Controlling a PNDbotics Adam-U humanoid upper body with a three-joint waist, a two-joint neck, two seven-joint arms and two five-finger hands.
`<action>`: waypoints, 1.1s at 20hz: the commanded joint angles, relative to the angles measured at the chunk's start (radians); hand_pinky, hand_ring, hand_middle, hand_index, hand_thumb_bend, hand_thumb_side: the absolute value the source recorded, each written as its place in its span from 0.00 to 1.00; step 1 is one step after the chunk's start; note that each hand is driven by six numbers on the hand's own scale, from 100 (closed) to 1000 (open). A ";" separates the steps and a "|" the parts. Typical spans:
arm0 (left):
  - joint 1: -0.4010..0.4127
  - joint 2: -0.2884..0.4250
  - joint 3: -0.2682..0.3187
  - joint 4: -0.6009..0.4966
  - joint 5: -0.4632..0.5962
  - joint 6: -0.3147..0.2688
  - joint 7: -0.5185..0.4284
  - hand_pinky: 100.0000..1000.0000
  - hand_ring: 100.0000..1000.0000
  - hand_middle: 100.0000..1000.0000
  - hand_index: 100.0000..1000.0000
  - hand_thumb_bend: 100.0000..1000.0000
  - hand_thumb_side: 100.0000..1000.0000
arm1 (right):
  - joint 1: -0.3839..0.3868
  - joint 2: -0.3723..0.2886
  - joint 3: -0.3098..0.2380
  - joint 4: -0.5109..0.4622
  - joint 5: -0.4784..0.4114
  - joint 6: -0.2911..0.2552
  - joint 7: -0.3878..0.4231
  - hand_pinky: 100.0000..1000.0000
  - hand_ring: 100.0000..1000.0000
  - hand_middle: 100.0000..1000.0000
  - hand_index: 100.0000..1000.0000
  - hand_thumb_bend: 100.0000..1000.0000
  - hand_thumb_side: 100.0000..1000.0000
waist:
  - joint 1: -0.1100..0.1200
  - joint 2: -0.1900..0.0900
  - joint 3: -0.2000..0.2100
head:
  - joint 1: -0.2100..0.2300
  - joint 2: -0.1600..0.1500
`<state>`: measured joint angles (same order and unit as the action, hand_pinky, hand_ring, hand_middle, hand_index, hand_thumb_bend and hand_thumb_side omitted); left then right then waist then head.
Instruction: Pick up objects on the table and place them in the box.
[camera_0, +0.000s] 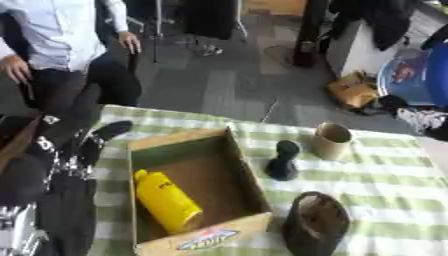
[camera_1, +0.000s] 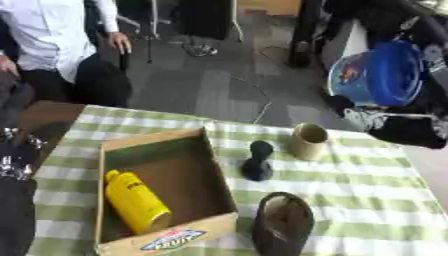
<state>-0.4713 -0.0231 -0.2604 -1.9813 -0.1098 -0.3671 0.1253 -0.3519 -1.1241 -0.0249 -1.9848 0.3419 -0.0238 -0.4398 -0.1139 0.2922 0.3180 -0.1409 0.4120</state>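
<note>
**Q:** Left eye view: report hand state and object positions.

**A:** My left hand (camera_0: 103, 134) is at the left side, raised beside the far left corner of the box (camera_0: 254, 186). Its dark fingers look extended, holding nothing; I cannot tell whether they touch the box wall. My right hand shows at the far right edge. The box is open-topped cardboard on the green checked tabletop (camera_0: 394, 175). A yellow bottle (camera_0: 166, 201) lies inside, along the left wall, cap toward the far end.

**Q:** Right eye view: what lies outside the box?

**A:** Three items, all on the tabletop to the right of the box. A dark dumbbell-shaped object (camera_1: 258, 161) stands upright just beside the right wall. A tan cup (camera_1: 308, 140) stands farther off, to the right of it, apart from it. A dark round container (camera_1: 283, 223), open end facing the camera, sits near the box's near right corner. Only part of my left arm shows at the left edge here.
</note>
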 joint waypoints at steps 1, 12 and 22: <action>-0.006 -0.002 -0.002 -0.019 -0.003 -0.008 -0.003 0.77 1.00 0.96 0.79 0.11 1.00 | -0.017 -0.045 -0.023 -0.015 -0.053 -0.017 -0.001 0.00 0.00 0.22 0.45 0.51 0.13 | -0.005 -0.017 0.008 | -0.012 0.005; -0.047 0.013 -0.010 -0.019 0.010 -0.002 -0.010 0.76 1.00 0.96 0.79 0.10 1.00 | -0.019 -0.051 -0.029 -0.015 -0.037 -0.014 -0.124 0.00 0.04 0.24 0.45 0.50 0.15 | -0.034 0.025 0.108 | -0.203 -0.094; -0.110 0.044 0.008 -0.019 -0.004 0.023 -0.003 0.76 1.00 0.96 0.79 0.09 1.00 | -0.025 -0.047 -0.009 0.013 -0.021 0.014 -0.224 0.00 0.04 0.23 0.45 0.52 0.14 | -0.049 0.053 0.225 | -0.407 -0.201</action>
<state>-0.5655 0.0078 -0.2597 -1.9813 -0.1097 -0.3476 0.1199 -0.3643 -1.1290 -0.0247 -1.9761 0.3111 -0.0122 -0.6524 -0.1690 0.3631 0.5490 -0.5299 0.2341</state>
